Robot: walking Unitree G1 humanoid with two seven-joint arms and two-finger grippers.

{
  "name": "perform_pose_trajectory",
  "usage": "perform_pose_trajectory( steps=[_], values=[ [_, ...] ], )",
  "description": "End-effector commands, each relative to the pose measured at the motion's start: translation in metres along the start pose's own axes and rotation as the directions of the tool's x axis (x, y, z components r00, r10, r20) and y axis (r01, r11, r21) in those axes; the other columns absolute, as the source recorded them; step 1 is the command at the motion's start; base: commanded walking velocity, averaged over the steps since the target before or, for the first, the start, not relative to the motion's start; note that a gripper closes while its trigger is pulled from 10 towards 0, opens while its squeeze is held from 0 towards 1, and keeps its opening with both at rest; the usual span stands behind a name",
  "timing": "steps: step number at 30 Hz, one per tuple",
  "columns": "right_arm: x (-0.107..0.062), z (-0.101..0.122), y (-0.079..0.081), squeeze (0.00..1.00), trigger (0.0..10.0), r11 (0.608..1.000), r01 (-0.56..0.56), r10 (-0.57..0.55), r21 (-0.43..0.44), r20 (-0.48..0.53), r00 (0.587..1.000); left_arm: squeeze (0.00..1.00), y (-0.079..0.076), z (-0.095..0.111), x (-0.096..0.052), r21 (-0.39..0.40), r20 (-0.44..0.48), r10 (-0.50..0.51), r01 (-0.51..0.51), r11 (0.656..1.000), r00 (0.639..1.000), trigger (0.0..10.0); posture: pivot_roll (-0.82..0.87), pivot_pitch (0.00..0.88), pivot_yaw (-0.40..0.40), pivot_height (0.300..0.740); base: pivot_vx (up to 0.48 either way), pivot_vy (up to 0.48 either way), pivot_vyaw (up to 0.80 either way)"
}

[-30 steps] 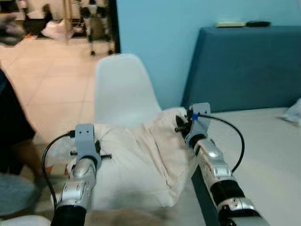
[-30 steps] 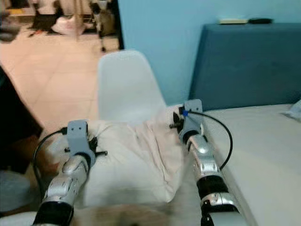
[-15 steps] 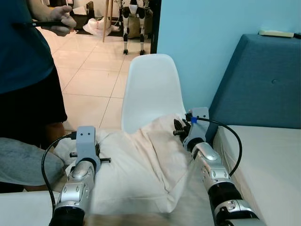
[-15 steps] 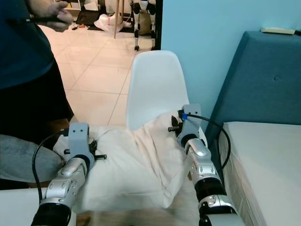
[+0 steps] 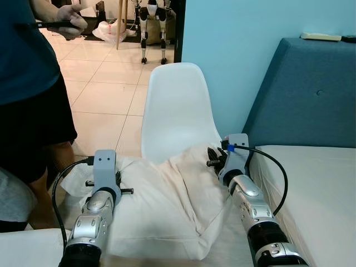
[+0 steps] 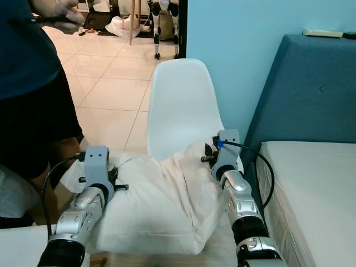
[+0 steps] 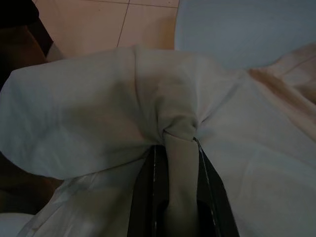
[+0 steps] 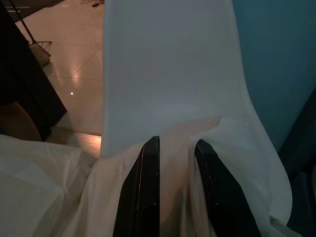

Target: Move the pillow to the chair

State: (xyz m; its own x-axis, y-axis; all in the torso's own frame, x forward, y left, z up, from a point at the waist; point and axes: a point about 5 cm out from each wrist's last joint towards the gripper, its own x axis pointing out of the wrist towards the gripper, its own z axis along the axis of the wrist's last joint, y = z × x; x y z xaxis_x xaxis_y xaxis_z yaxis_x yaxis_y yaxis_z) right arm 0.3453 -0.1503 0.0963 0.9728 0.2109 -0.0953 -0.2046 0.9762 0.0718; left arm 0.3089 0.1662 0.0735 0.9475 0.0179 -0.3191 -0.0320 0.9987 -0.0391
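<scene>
Closer now than a second ago: white moulded plastic chair [image 5: 177,108] looms ahead. Soft cream fabric pillow [image 5: 167,206] hangs between arms, over the seat. Left pincer [image 7: 179,148] and right pincer [image 8: 175,148] each clamped on cloth. Carry nearly done; lowering and release remain.

Pillow held up before the chair, both my arms on it.

I had the cream pillow [image 6: 161,200] slung between my left gripper [image 6: 111,177] and right gripper [image 6: 209,154], its far edge against the white chair [image 6: 181,105]; a person [image 6: 30,83] stood at my left, the blue headboard [image 6: 311,92] at my right.
</scene>
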Motion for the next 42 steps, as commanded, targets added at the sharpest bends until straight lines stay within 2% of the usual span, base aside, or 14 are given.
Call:
perform_pose_trajectory(
  steps=[1, 4, 11, 17, 22, 31, 38, 40, 42],
  values=[
    [0.001, 0.006, 0.007, 0.00, 10.0, 0.999, -0.031, 0.031, -0.014, 0.026, 0.999, 0.00, -0.005, 0.012, 0.002, 0.022, 0.056, -0.025, 0.024, 0.999, 0.998, 10.0, 0.03, 0.056, -0.029, 0.740, 0.000, 0.000, 0.00],
    [0.001, 0.006, 0.008, 0.00, 10.0, 1.000, -0.028, 0.029, -0.012, 0.032, 0.999, 0.00, -0.008, 0.013, 0.002, 0.030, 0.066, -0.042, 0.040, 0.999, 0.997, 10.0, 0.03, 0.057, -0.028, 0.740, 0.000, 0.000, 0.00],
    [-0.001, 0.006, 0.008, 0.00, 10.0, 1.000, -0.028, 0.028, -0.012, 0.034, 0.999, 0.00, -0.010, 0.013, 0.002, 0.033, 0.066, -0.040, 0.037, 0.999, 0.997, 10.0, 0.02, 0.063, -0.028, 0.740, 0.000, -0.480, 0.00],
    [-0.002, 0.006, 0.005, 0.00, 10.0, 1.000, -0.023, 0.024, -0.013, 0.035, 0.999, 0.00, -0.012, 0.016, 0.001, -0.029, 0.085, -0.039, 0.041, 0.999, 0.996, 10.0, 0.02, 0.075, -0.038, 0.740, 0.000, 0.000, 0.00],
    [-0.003, 0.009, 0.005, 0.00, 10.0, 0.999, -0.031, 0.032, -0.019, 0.040, 0.999, 0.00, -0.012, 0.018, 0.001, -0.021, 0.091, -0.031, 0.033, 0.999, 0.995, 10.0, 0.01, 0.101, -0.054, 0.740, 0.000, 0.000, 0.00],
    [-0.001, 0.014, 0.012, 0.00, 10.0, 0.996, -0.082, 0.084, -0.043, 0.030, 0.996, 0.00, 0.003, 0.022, -0.004, -0.062, 0.128, 0.039, -0.032, 0.998, 0.991, 10.0, 0.02, 0.165, -0.096, 0.740, 0.000, 0.000, 0.00],
    [0.000, 0.015, 0.016, 0.00, 10.0, 0.995, -0.094, 0.095, -0.046, 0.024, 0.995, 0.00, 0.002, 0.021, -0.006, -0.054, 0.127, 0.041, -0.035, 0.998, 0.991, 10.0, 0.02, 0.185, -0.103, 0.740, 0.000, -0.137, 0.00],
    [0.001, 0.017, 0.016, 0.00, 10.0, 0.995, -0.094, 0.095, -0.046, 0.027, 0.995, 0.00, -0.001, 0.021, -0.007, -0.023, 0.139, 0.032, -0.029, 0.999, 0.990, 10.0, 0.02, 0.185, -0.101, 0.740, 0.000, -0.480, 0.00],
    [0.001, 0.018, 0.016, 0.00, 10.0, 0.995, -0.089, 0.090, -0.048, 0.033, 0.995, 0.00, -0.001, 0.021, -0.007, -0.055, 0.139, 0.037, -0.030, 0.998, 0.990, 10.0, 0.02, 0.182, -0.099, 0.740, 0.000, -0.240, 0.00]
  ],
)
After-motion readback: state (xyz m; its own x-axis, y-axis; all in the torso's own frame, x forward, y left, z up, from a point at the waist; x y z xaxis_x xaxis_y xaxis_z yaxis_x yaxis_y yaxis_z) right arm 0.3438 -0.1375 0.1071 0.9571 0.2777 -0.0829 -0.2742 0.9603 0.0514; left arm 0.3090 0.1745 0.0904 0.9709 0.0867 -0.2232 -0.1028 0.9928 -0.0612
